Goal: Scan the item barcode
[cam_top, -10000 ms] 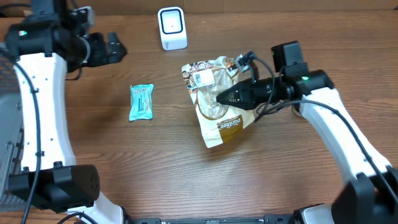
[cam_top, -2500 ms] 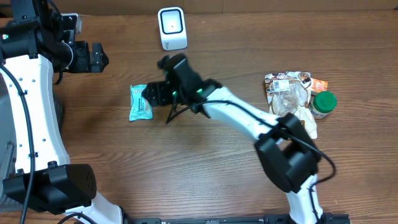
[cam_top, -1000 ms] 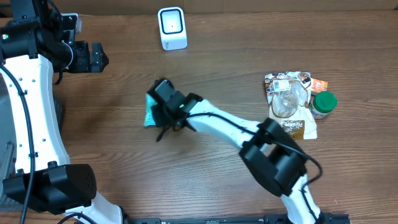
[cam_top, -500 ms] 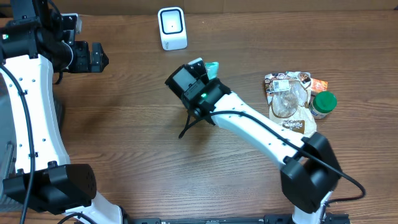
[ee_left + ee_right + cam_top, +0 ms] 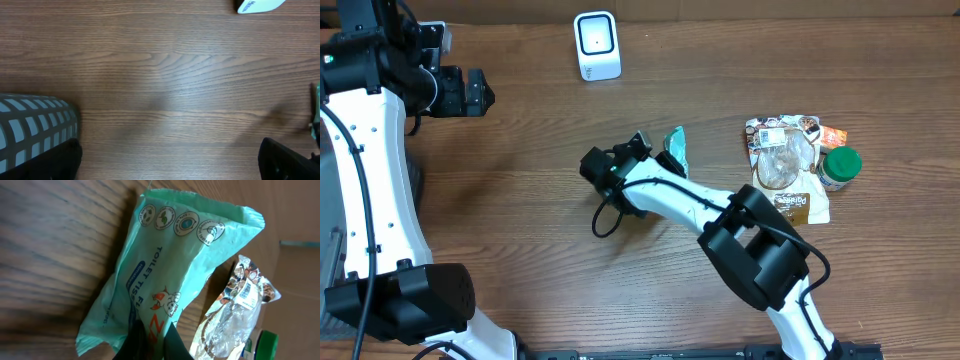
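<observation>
Right gripper (image 5: 150, 341) pinches soft teal tissue packet (image 5: 165, 275) by its end, likely baring the barcode for white scanner (image 5: 597, 45); left gripper (image 5: 480, 93) gapes.

The right end effector (image 5: 658, 150) pinches a teal packet (image 5: 676, 147) near the middle of the bench (image 5: 520, 250). A white scanner (image 5: 597, 45) stands at the far edge. A crumpled snack bag (image 5: 780, 165) lies to the right, a green-lidded jar (image 5: 840, 165) against it. The left end effector (image 5: 472, 92) is at far left, its jaws apart.

Tilted, edge-up teal tissue packet (image 5: 165, 275)
</observation>
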Robot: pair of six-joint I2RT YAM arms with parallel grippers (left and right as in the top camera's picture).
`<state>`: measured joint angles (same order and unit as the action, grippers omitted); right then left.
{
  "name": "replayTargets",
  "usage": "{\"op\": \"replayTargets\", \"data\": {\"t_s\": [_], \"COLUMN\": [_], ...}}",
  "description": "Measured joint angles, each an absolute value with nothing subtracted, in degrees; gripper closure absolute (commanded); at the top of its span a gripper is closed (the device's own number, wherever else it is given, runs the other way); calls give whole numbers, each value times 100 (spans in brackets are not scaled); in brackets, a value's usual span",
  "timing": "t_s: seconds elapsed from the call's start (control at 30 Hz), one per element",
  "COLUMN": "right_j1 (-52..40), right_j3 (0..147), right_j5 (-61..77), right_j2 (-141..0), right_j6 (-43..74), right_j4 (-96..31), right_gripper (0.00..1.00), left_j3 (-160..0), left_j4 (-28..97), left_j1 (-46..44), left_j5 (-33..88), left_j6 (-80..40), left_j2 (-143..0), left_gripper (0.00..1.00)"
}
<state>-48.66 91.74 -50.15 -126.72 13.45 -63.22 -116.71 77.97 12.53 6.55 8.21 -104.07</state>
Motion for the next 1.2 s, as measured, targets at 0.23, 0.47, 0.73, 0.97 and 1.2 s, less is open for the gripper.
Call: {"op": "replayTargets", "data": {"t_s": [0.23, 0.47, 0.73, 0.97, 1.2], "right_j1": [-5437, -5927, -6060, -6386, -6318], "right_j3": [9177, 9174, 9177, 9177, 9465], "right_j5": [-4871, -4571, -4375, -4014, -3234], "right_j2": [-12704, -12715, -12713, -12715, -12713], "right_j6": [1343, 1258, 906, 548, 587], "right_j4": [-6082, -5951, -5795, -5712, -5763], "right_gripper": [56, 39, 37, 38, 48], "left_j3": [-11673, -11671, -11673, -11671, -11673], "left_j4": [7797, 7797, 7797, 7795, 7800], "left_j1": [1253, 1253, 1253, 1253, 1253], "left_j5": [655, 655, 655, 655, 657], "left_j6": [821, 821, 821, 821, 819], "left_j2": [-10407, -10407, -10407, -10407, -10407], "left_gripper": [0, 1, 0, 0, 0]}}
